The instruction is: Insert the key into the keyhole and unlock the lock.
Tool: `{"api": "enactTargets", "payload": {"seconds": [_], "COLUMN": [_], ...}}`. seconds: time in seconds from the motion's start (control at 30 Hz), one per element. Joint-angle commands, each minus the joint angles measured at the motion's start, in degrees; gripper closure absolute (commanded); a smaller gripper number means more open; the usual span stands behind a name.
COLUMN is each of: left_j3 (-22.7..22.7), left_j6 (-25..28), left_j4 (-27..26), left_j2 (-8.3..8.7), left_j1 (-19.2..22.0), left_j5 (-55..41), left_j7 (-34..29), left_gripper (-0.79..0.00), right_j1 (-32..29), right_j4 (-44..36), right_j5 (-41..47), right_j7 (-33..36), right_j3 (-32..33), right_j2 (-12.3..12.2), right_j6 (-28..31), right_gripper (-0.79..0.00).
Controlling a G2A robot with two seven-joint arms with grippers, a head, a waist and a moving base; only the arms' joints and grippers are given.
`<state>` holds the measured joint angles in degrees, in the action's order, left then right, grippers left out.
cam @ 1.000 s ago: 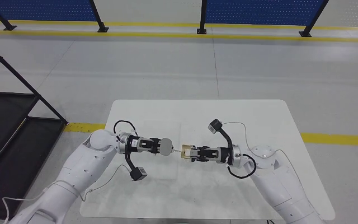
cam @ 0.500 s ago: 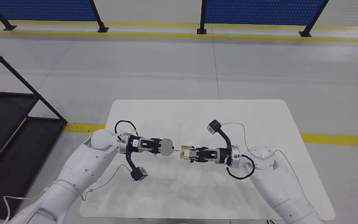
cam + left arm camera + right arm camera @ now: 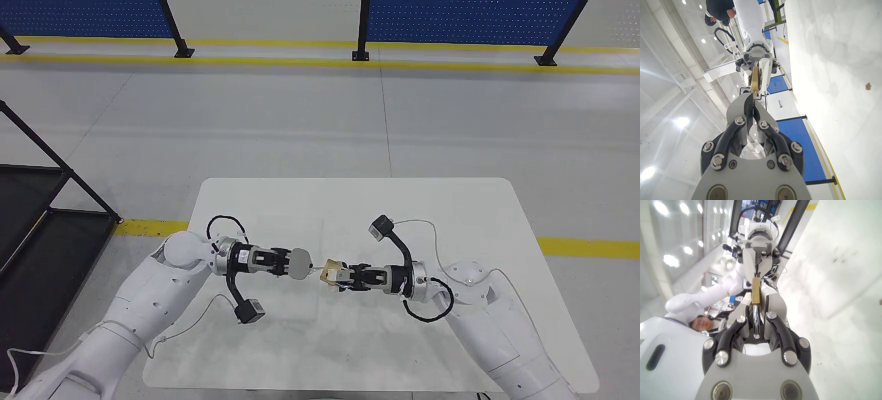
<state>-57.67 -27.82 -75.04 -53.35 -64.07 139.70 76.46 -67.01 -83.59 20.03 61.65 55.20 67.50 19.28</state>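
In the top view my left gripper [image 3: 305, 264] is shut on a thin silver key [image 3: 316, 266] above the middle of the white table [image 3: 450, 220]. Facing it, my right gripper [image 3: 341, 273] is shut on a brass padlock [image 3: 330, 271], held level with its keyhole end toward the key. In the left wrist view the key's tip [image 3: 753, 94] meets the end face of the padlock [image 3: 754, 79]; how deep it sits is hidden. The right wrist view shows the padlock's brass body [image 3: 755, 291] and steel shackle [image 3: 756, 321] between my fingers [image 3: 772, 298].
A small brown crumb [image 3: 868, 86] lies on the table. A black rack [image 3: 40, 230] stands on the floor off the table's left side. Blue barrier panels [image 3: 470, 20] line the far floor.
The right arm has carried the padlock slightly toward the key, closing the small gap. The left gripper has hardly moved.
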Motion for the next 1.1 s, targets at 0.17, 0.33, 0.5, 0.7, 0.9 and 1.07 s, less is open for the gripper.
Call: {"api": "enactTargets", "payload": {"seconds": [0.17, 0.33, 0.5, 0.7, 0.9, 1.07], "left_j3": [0.08, 0.19, 0.43, 0.83, 1.13, 1.57], "left_j6": [0.63, 1.07, 1.51, 1.74, 1.76, 1.63], "left_j4": [-0.53, -1.1, -1.41, -1.72, -1.73, -1.91], "left_j2": [0.22, 0.43, 0.6, 0.76, 0.89, 0.94], "left_j1": [-0.03, -0.1, -0.05, 0.08, 0.31, 0.49], "left_j5": [0.57, 1.09, 1.25, 1.36, 1.27, 1.44], "left_j7": [0.63, 1.07, 1.51, 1.75, 1.77, 1.64], "left_gripper": [0.0, 0.0, 0.0, 0.0, 0.0, 0.0], "right_j1": [0.84, 1.87, 2.68, 3.36, 3.75, 3.87], "right_j4": [0.15, 0.36, 0.27, 0.3, 0.46, 0.36], "right_j5": [-0.02, 0.25, 0.26, 0.15, 0.14, 0.04], "right_j7": [3.11, 5.78, 7.32, 8.6, 9.1, 8.87], "right_j3": [-0.21, -0.57, -0.9, -1.46, -1.87, -2.2], "right_j2": [-0.2, -0.3, -0.36, -0.41, -0.45, -0.46], "right_j6": [-0.97, -1.85, -2.57, -3.19, -3.45, -3.43], "right_gripper": [0.0, 0.0, 0.0, 0.0, 0.0, 0.0]}}
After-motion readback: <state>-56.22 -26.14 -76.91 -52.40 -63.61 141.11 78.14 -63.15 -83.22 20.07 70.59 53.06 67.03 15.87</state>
